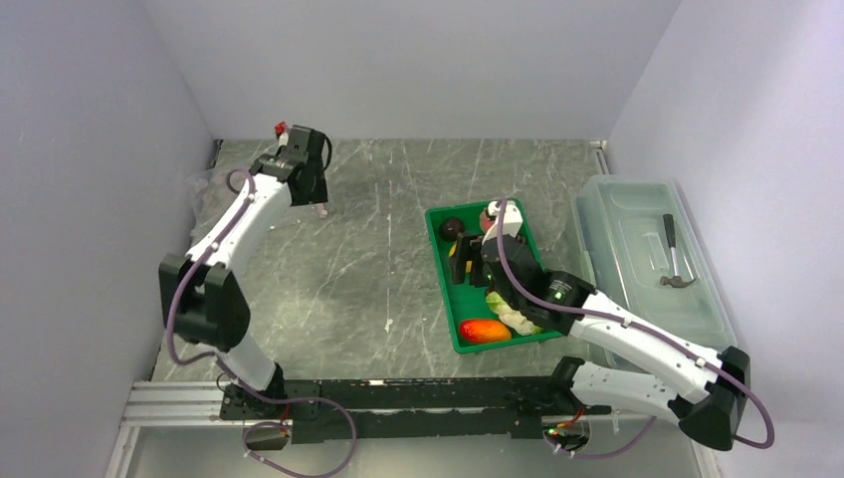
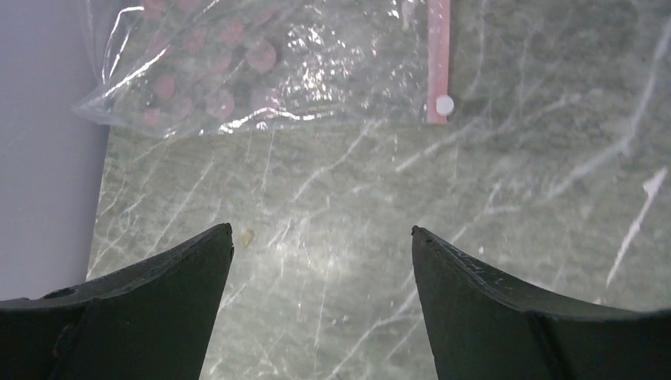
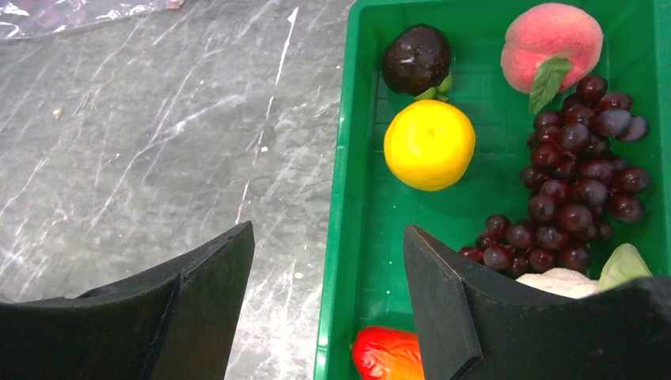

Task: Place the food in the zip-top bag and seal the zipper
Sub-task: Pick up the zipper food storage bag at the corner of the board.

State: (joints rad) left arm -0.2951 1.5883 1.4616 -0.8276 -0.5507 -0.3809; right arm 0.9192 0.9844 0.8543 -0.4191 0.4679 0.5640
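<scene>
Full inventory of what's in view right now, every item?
zip-top bag: 1, clear, far left of the table by the wall
zipper: 1, pale pink, along the bag's mouth
tray: 1, green, right of centre on the table
grape bunch: 1, dark red-purple, in the tray
lemon: 1, yellow, in the tray
round fruit: 1, near-black, tray's far-left corner
peach: 1, pink, in the tray beside the grapes
oblong fruit: 1, red-orange, tray's near end
cauliflower: 1, white with pale green leaves, tray's near end
lidded box: 1, clear, right of the tray
hammer: 1, grey, at the box; inside or on the lid unclear
table: 1, grey marbled
left hand: open, empty, over bare table short of the bag
right hand: open, empty, over the tray's left rim
</scene>
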